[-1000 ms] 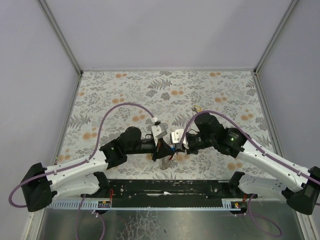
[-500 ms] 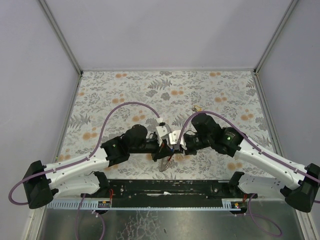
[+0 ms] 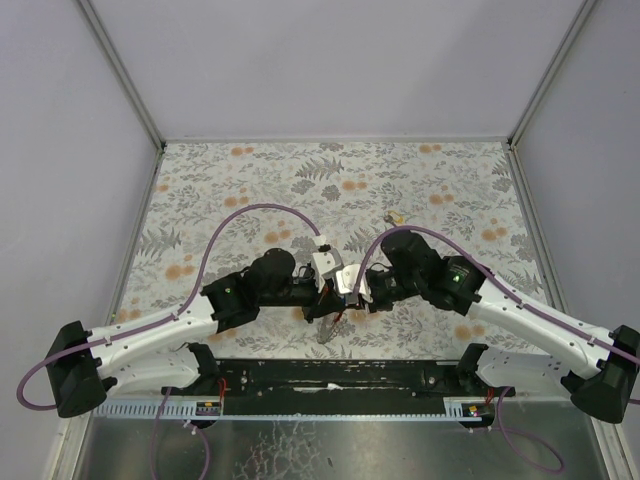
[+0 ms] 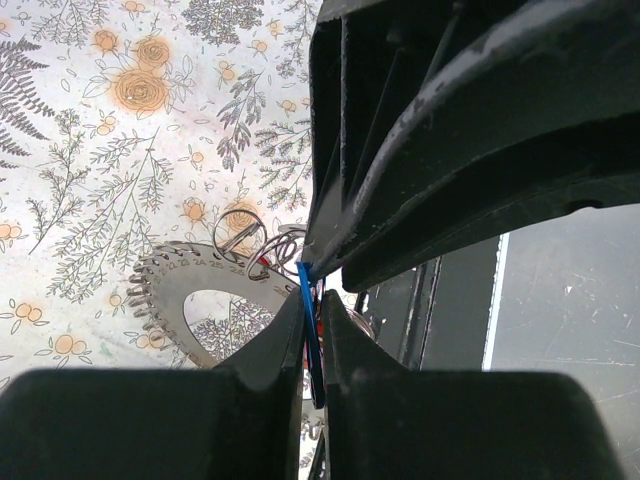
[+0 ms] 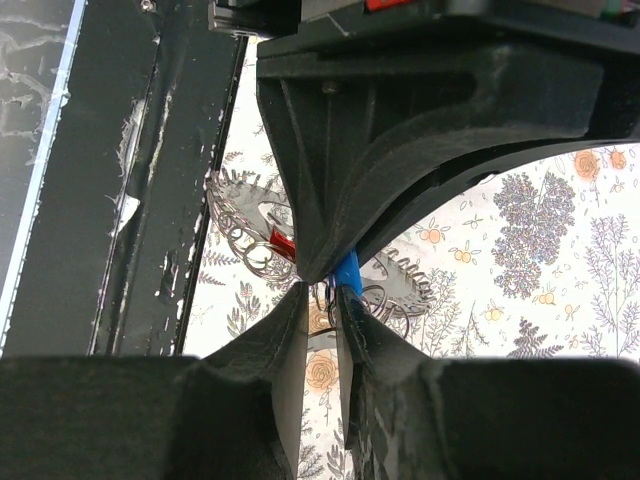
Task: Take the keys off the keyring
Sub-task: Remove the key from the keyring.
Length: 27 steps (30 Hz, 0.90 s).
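Note:
Both grippers meet above the near middle of the floral cloth. My left gripper [image 4: 312, 300] is shut on a thin blue key [image 4: 309, 335], held edge-on between its fingers. The grey, toothed keyring [image 4: 176, 292] hangs just beyond it with small wire loops [image 4: 240, 230] and a red key [image 5: 282, 243]. In the right wrist view the blue key [image 5: 348, 272] rises just above my right gripper [image 5: 325, 297], whose jaws stand slightly apart with thin wire loops at their tips. From above, the keyring [image 3: 334, 324] dangles below the two grippers.
One small yellowish key [image 3: 394, 216] lies loose on the cloth behind the right arm. The black base rail [image 3: 340, 375] runs along the near table edge, close under the grippers. Grey walls enclose the table on three sides.
The left and right grippers have hardly moved sideways, and the two still sit tight together. The keyring hangs a little lower and nearer the base rail.

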Each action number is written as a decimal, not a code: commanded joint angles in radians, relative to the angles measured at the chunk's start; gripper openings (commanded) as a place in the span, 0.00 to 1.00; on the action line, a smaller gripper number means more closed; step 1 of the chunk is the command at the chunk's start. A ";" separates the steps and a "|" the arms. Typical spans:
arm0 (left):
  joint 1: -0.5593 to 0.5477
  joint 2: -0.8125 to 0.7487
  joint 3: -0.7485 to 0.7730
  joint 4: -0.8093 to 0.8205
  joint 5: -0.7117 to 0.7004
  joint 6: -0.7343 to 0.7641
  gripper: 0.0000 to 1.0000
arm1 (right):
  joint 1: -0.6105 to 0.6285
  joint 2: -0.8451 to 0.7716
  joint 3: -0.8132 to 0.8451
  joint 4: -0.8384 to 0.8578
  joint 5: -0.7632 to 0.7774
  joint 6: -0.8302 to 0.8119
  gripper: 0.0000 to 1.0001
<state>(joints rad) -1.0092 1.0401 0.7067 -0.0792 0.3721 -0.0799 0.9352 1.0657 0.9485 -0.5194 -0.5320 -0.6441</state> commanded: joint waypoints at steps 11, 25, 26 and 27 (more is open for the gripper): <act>-0.012 -0.051 -0.041 0.147 0.027 0.051 0.00 | -0.032 -0.044 0.139 -0.034 -0.046 0.095 0.24; -0.012 -0.111 -0.089 0.189 0.073 0.075 0.00 | -0.053 -0.012 0.041 0.078 -0.108 0.273 0.46; -0.012 -0.118 -0.091 0.193 0.075 0.075 0.00 | -0.053 -0.010 0.036 0.094 -0.108 0.285 0.46; -0.012 -0.120 -0.092 0.192 0.076 0.074 0.00 | -0.054 -0.005 0.032 0.103 -0.107 0.292 0.47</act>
<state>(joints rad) -1.0149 0.9585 0.6281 -0.0032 0.4114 -0.0288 0.8886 1.0504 0.9958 -0.5045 -0.6102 -0.4244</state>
